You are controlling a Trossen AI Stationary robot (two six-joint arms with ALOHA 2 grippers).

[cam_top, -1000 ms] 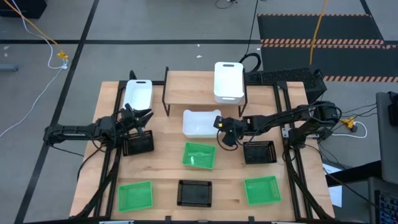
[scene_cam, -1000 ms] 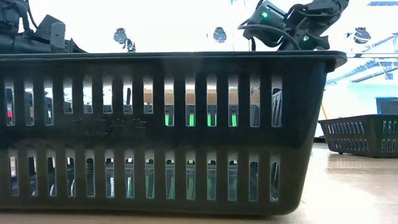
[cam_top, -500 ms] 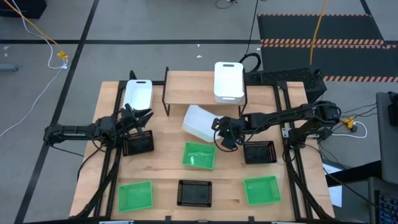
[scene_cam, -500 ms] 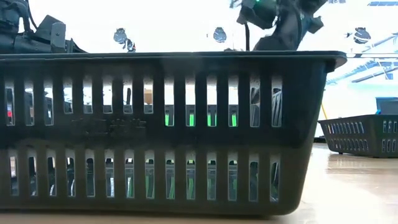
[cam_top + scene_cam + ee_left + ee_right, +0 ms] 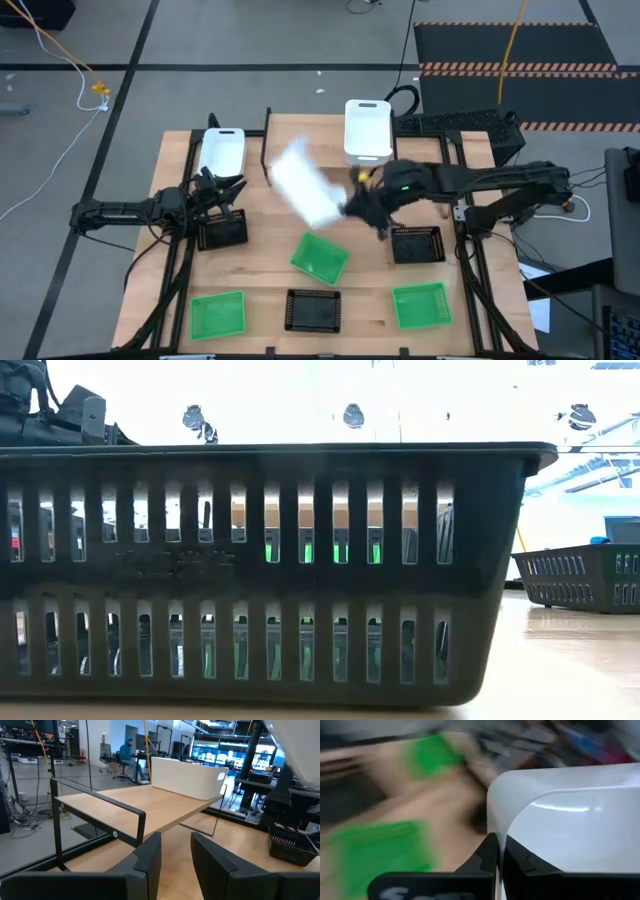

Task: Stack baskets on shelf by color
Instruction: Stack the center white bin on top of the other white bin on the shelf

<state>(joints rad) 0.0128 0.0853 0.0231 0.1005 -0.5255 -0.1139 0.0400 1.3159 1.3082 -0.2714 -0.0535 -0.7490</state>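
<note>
My right gripper is shut on a white basket, blurred, raised above the table in front of the shelf. It fills the right half of the right wrist view. A second white basket stands on the shelf's right end, a third on the table left of the shelf. Three green baskets and three black baskets lie on the table. My left gripper is open and empty above the left black basket. My right gripper pinches the white basket's rim near a rounded corner, with a dark finger on either side of the wall. The fingers come from the table's right side. The basket is lifted clear of the table and tilted, reaching from the gripper toward the left.
In the low view a black basket fills the foreground, with another to the right. The shelf's left and middle parts are bare. A person sits in the room behind.
My right gripper has lifted the white basket off the table in front of the shelf, raising and tipping it; the basket has swung toward the table's left and far side, clear of the table. The middle green basket has turned a little. The gripper has gone up out of the low view.
</note>
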